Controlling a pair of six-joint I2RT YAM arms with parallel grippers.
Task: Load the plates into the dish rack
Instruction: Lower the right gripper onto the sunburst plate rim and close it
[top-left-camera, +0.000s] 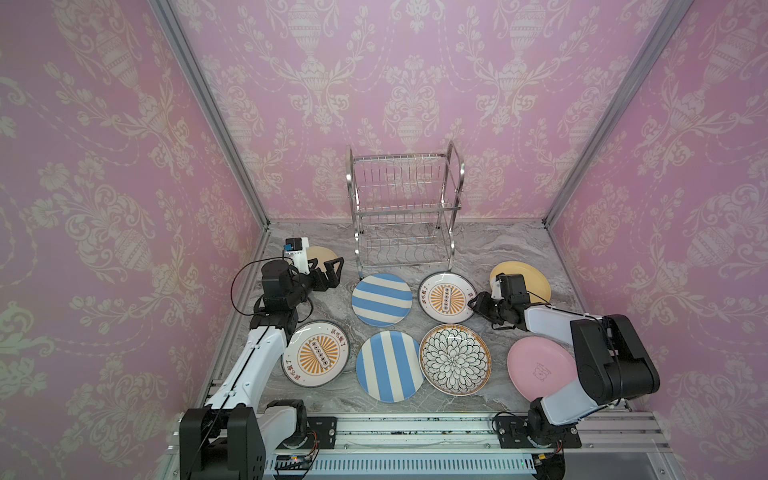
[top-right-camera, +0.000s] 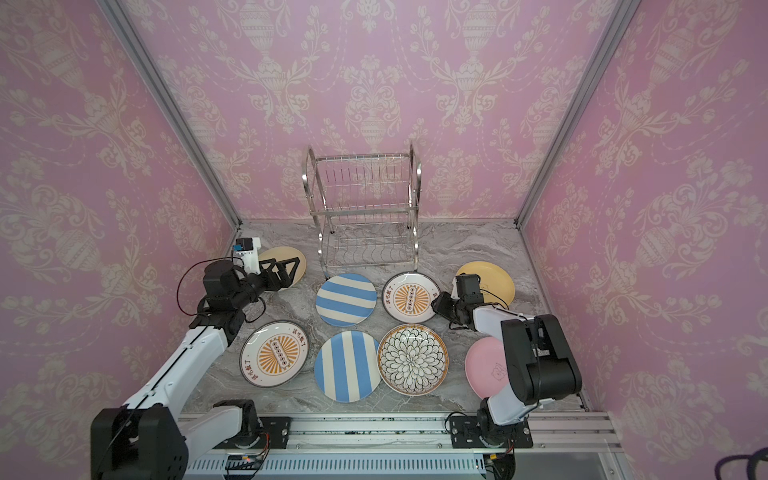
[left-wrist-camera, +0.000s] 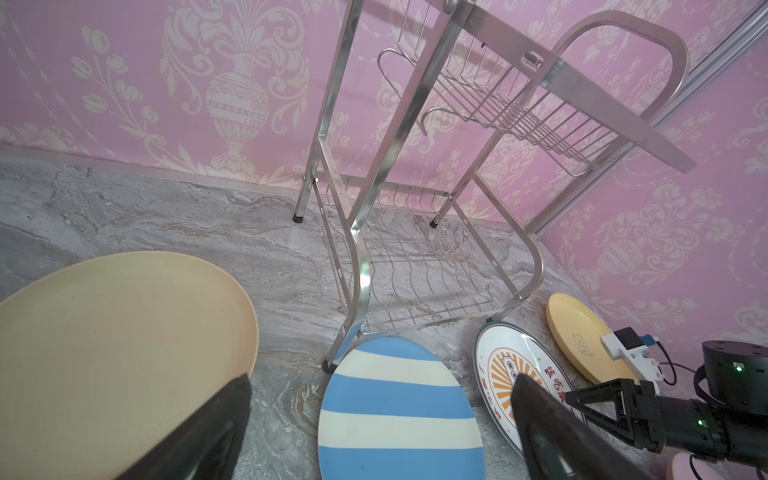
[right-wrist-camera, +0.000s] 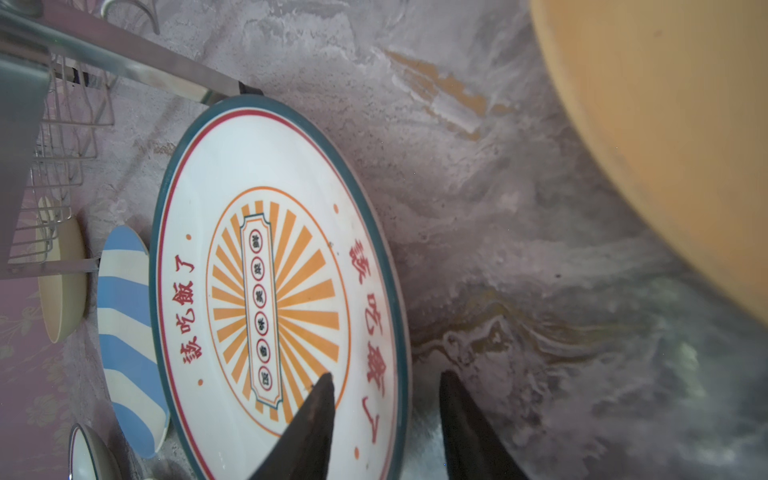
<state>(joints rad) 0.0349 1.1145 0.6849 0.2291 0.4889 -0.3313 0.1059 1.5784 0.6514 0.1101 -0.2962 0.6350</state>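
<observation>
- Right gripper (right-wrist-camera: 386, 374): jaws are seen apart, straddling the rim of the far sunburst plate (right-wrist-camera: 257, 291). One finger is over its face, the other over the table (right-wrist-camera: 519, 208); nothing's clamped yet.
- A slip can be expected if only that thin glossy lip gets pinched, since the plate is lying flat.
- The dish rack (top-left-camera: 405, 208) could get knocked on the lift, because its front foot is parked right at the plate's far edge.
- Left gripper (top-left-camera: 328, 269): jaws are spread wide by the cream plate (top-left-camera: 322, 251), nothing held.
- Plate look: white, teal rim, orange rays, red characters. Rack's empty, set by the back wall.
</observation>
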